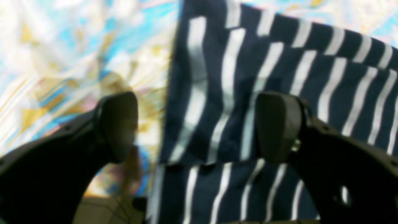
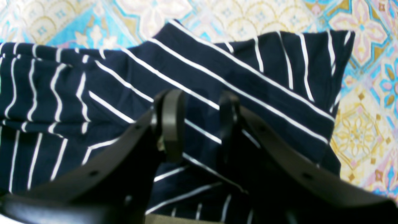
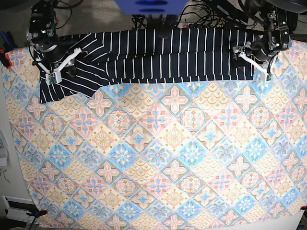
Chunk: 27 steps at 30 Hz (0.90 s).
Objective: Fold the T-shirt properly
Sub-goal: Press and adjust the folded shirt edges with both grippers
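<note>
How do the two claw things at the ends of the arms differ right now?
The left end effector has its fingers spread wide with nothing between them; the right end effector has its fingers much closer together. The left one straddles the edge of the T-shirt, partly over the patterned cloth; the right one sits wholly over the shirt's sleeve end. Both are black and hover at opposite ends of the shirt.
</note>
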### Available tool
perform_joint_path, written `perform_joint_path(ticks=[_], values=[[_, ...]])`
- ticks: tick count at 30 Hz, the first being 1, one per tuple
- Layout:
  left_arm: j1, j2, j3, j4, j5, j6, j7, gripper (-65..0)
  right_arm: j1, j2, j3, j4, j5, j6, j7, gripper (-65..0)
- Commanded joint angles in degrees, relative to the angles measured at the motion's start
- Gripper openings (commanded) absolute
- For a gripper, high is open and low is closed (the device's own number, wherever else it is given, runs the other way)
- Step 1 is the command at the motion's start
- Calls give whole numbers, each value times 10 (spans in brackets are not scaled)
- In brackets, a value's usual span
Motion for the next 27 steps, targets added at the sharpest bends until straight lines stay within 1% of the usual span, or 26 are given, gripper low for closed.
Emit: perform_joint_path(ticks=[1,3,5,6,10,15,16,20,27], values=[[4,5,4,3,-14,-7,11,-62,0,6,5,10,3,1,11,-465],[4,7,5,3,-14,-7,11,-67,0,6,5,10,3,1,11,-465],[4,7,6,3,-14,-7,14,-106,0,5,5,10,3,1,11,-465],[4,7,7,3,-16,-7,15,-138,0,4,5,10,3,1,11,-465],[6,7,7,3,-18,-7,15,-324,0,4,5,10,3,1,11,-465],[7,7,7,3,-20,-7,15,-505,0,4,5,10,3,1,11,-465],[7,7,7,4,-21,-7,15,-523,0,4,5,10,3,1,11,-465],[4,7,-2,7,-22,-7,10,-526,0,4,5,10,3,1,11,-465],[-19,7,-117,7,-22,-7,10,-528,0,4,5,11,3,1,11,-465]])
